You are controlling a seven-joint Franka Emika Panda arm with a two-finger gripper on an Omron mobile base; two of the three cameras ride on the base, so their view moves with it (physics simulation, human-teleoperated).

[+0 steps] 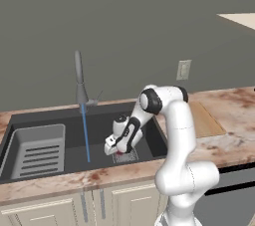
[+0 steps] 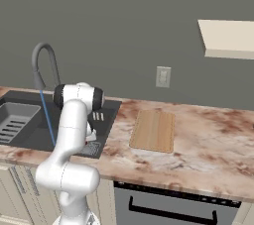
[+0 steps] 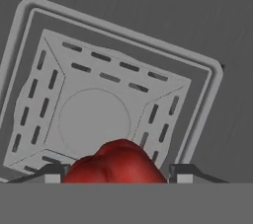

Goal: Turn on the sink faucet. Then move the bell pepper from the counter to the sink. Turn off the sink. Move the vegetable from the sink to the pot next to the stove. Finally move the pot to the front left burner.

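My gripper (image 1: 117, 152) is down inside the dark grey sink (image 1: 74, 135), just above the square drain grate (image 3: 94, 114). Its fingers are shut on the red bell pepper (image 3: 114, 165), which fills the gap between the two fingertips (image 3: 49, 174). A bit of red shows under the hand in the left base view. The tall grey sink faucet (image 1: 78, 75) stands behind the basin, and a thin blue stream of water (image 1: 85, 135) falls from it to the sink floor, left of the gripper. The pot is out of view.
A lighter grey slotted tray insert (image 1: 40, 150) fills the sink's left end. A wooden cutting board (image 2: 154, 130) lies on the marble counter (image 2: 213, 140) right of the sink. A grey appliance front with a dark handle (image 2: 173, 206) sits below the counter.
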